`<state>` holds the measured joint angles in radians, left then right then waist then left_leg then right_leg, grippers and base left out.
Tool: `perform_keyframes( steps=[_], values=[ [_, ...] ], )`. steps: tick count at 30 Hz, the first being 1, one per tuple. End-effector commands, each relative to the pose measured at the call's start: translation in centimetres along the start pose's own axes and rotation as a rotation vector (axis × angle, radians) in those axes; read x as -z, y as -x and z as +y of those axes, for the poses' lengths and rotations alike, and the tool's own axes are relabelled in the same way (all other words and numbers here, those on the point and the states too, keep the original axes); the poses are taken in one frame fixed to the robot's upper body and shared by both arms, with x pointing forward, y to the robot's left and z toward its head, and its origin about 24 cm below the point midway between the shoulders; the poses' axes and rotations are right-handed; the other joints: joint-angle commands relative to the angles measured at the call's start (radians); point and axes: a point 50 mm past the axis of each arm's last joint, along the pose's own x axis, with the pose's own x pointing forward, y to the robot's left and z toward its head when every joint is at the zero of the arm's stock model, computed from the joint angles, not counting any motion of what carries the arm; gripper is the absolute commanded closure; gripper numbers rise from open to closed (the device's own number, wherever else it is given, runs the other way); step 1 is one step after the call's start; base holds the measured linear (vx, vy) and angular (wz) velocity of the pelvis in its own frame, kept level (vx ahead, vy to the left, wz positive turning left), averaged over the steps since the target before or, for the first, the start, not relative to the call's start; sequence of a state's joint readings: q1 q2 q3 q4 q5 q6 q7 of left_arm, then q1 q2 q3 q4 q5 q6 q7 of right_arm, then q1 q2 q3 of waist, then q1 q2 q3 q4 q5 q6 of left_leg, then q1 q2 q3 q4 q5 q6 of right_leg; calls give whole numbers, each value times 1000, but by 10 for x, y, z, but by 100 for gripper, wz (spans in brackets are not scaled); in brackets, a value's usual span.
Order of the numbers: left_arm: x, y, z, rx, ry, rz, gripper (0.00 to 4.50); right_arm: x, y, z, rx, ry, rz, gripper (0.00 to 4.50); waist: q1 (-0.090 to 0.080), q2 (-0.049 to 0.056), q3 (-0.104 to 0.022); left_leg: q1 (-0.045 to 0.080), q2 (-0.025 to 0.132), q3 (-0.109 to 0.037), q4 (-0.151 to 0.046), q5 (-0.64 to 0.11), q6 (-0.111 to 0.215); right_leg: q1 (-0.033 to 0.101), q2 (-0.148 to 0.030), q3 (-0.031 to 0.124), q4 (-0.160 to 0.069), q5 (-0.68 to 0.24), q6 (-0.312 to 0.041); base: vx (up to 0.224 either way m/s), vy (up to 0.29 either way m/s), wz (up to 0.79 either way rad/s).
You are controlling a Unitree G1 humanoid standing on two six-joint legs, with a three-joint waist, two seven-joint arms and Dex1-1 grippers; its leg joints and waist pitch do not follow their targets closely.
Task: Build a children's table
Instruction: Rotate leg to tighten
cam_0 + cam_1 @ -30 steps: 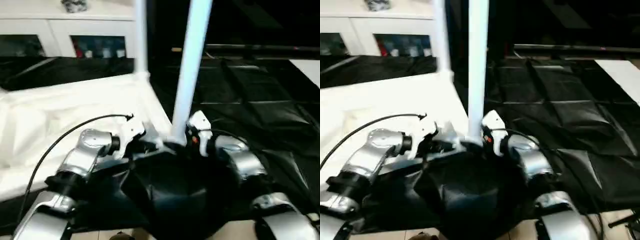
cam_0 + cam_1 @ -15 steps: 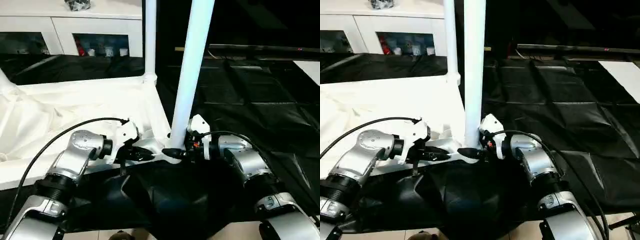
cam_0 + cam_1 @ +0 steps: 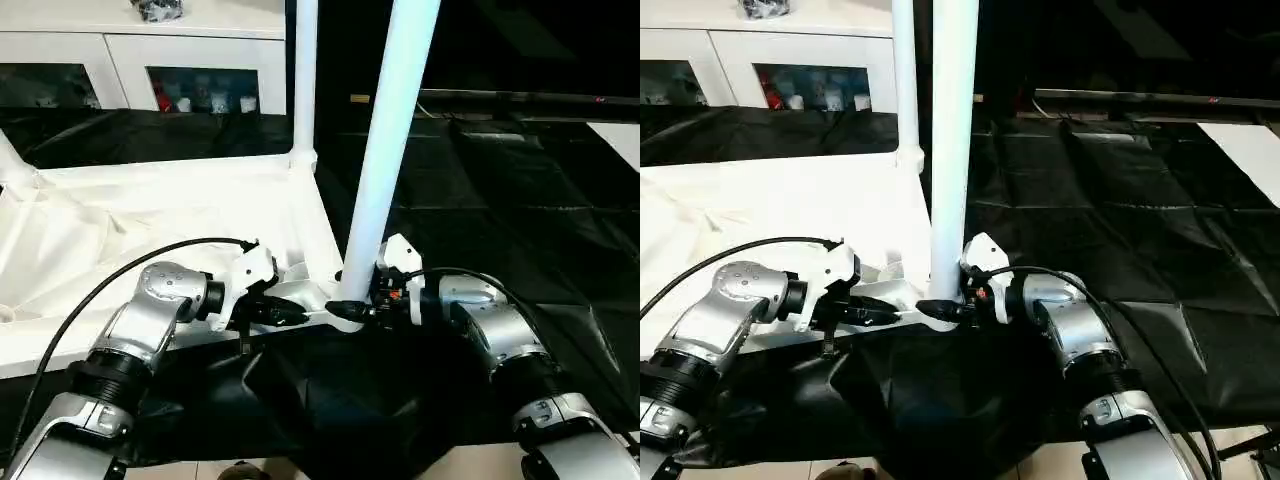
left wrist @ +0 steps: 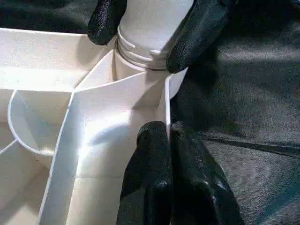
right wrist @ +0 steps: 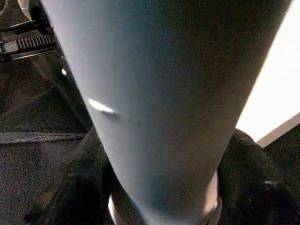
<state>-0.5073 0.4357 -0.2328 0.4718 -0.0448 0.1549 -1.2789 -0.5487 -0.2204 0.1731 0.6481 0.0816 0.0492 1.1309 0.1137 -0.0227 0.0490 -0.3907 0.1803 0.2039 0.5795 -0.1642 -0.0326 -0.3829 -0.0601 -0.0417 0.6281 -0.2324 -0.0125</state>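
The white table top (image 3: 150, 215) lies upside down on a black sheet, ribbed underside up. One white leg (image 3: 304, 80) stands in the far corner socket. A second leg (image 3: 392, 150) stands upright in the near corner socket (image 4: 140, 70). My right gripper (image 3: 347, 310) is shut around that leg's base, with a black finger (image 5: 79, 187) on each side of the tube. Just left of the socket, my left gripper (image 3: 298, 314) is shut on the table top's thin rim wall (image 4: 167, 101), its fingers (image 4: 152, 178) pinching it.
A white cabinet (image 3: 150, 60) with glass doors stands at the back left. Black sheeting (image 3: 520, 210) covers the work table to the right. Another white tube (image 3: 14, 165) slants at the left edge. A black cable (image 3: 110, 285) loops over my left forearm.
The camera has tilted and steadied. My left gripper keeps its hold, my right gripper has closed, and the near leg stays in the same socket.
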Motion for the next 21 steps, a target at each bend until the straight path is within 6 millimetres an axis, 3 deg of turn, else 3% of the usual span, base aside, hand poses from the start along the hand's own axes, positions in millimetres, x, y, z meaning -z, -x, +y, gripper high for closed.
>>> perform_keyframes(
  steps=[1,5,6,9,10,11,16,18,21],
  values=[
    [-4,-4,0,-18,-1,-30,450,4,-5,6,-21,-23,6,190,0,5,-61,32,66,-28,-62,-165,30,32,-92,44,-66,-19,-238,0,0,0],
    [-7,-13,10,-144,12,-31,450,7,-15,-1,146,-80,-9,190,-7,2,-57,37,64,-31,-66,-199,6,28,-96,47,-74,-82,-233,0,0,0],
    [-16,-30,19,-252,38,-48,450,11,-27,-5,295,-132,-8,190,-8,1,-55,36,65,-31,-68,-209,-4,28,-98,49,-78,-111,-225,0,0,0],
    [-28,-49,24,-328,65,-71,450,13,-40,-7,436,-182,3,191,-14,1,-54,48,63,-34,-72,-262,-42,23,-101,50,-88,-215,-212,0,0,0],
    [-37,-63,24,-354,75,-83,450,12,-49,-9,523,-211,15,191,-15,2,-53,42,64,-35,-75,-257,-46,24,-102,52,-88,-217,-200,0,0,0],
    [-38,-64,24,-354,75,-84,450,12,-50,-9,528,-213,15,191,-17,1,-54,45,62,-36,-75,-265,-50,22,-100,51,-90,-223,-194,0,0,0],
    [-48,-79,21,-353,64,-92,450,3,-64,-6,540,-211,-3,191,-17,3,-58,35,59,-34,-70,-217,-6,29,-99,50,-85,-128,-188,0,0,0],
    [-49,-81,20,-345,54,-93,450,-1,-67,-5,520,-223,-35,135,-15,3,-59,33,59,-34,-69,-205,6,31,-100,49,-84,-113,-189,0,0,0],
    [-44,-77,20,-327,42,-90,450,-4,-68,-4,483,-236,-65,115,-16,5,-57,34,61,-36,-71,-223,7,29,-100,48,-87,-139,-189,0,0,0]
  ],
)
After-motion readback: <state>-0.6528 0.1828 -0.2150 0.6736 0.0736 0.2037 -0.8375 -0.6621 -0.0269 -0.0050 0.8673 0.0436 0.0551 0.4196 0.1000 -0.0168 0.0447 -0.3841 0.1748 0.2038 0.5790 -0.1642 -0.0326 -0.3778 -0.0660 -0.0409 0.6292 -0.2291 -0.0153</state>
